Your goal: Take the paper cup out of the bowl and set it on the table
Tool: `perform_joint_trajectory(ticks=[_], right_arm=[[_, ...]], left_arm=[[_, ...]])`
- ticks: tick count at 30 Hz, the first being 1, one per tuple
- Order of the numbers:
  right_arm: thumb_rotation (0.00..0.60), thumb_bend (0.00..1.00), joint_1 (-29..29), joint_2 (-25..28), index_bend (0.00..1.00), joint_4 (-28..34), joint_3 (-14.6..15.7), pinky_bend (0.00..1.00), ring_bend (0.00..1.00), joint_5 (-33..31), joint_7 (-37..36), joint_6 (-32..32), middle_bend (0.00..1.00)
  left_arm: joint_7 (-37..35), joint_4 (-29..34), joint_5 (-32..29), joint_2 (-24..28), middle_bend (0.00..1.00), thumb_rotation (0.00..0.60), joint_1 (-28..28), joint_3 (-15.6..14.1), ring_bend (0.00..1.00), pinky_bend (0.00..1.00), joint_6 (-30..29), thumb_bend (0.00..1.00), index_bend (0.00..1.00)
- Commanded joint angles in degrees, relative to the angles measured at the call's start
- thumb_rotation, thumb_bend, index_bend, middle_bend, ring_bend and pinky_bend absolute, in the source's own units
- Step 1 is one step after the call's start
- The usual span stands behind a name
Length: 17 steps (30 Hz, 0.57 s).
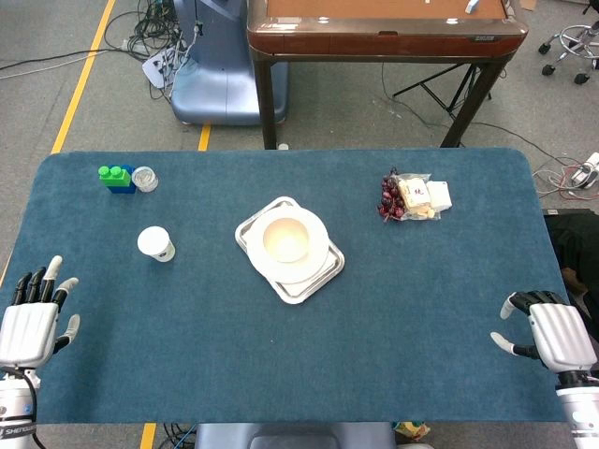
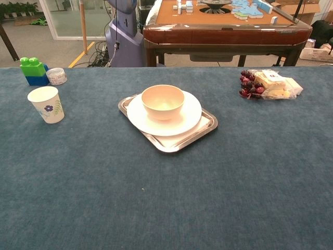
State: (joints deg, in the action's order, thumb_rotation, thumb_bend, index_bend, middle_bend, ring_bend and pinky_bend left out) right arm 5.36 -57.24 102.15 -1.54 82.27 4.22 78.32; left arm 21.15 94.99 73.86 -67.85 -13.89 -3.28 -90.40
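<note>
Your left hand (image 1: 30, 323) sits at eight o'clock with fingers spread, holding nothing. The paper cup (image 1: 155, 244) stands upright on the table (image 1: 281, 365) at nine o'clock of the bowl (image 1: 285, 238), apart from it; a careless sweep could topple it. It bears a blue flower, no readable writing. Your right hand (image 1: 552, 335) at four o'clock is loosely open, empty.

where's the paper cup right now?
The paper cup stands upright on the table's left side in both views, apart from the bowl, just in front of the green-and-blue block.
</note>
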Motion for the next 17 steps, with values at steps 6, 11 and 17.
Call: perform_joint_trajectory(ticks=[6, 11, 17], right_arm=[[0.600, 0.23, 0.20, -0.39, 0.55, -0.14, -0.19, 0.27, 0.35, -0.60, 1.27, -0.26, 0.47], [0.600, 0.23, 0.43, -0.47, 0.55, -0.51, -0.47, 0.27, 0.35, -1.44, 1.09, -0.82, 0.47], [0.600, 0.23, 0.94, -0.54, 0.55, -1.28, -0.64, 0.27, 0.35, -2.68, 0.38, -2.33, 0.47]], left_arm=[[-6.13, -2.00, 5.15, 0.66, 0.00, 0.600, 4.39, -1.36, 0.00, 0.05, -1.45, 0.37, 0.25], [-6.46, -3.13, 5.04, 0.38, 0.00, 0.600, 5.26, 0.01, 0.00, 0.05, -1.24, 0.37, 0.27], [-6.31, -3.25, 4.94, 0.36, 0.00, 0.600, 5.83, 1.32, 0.00, 0.05, -0.49, 0.37, 0.29]])
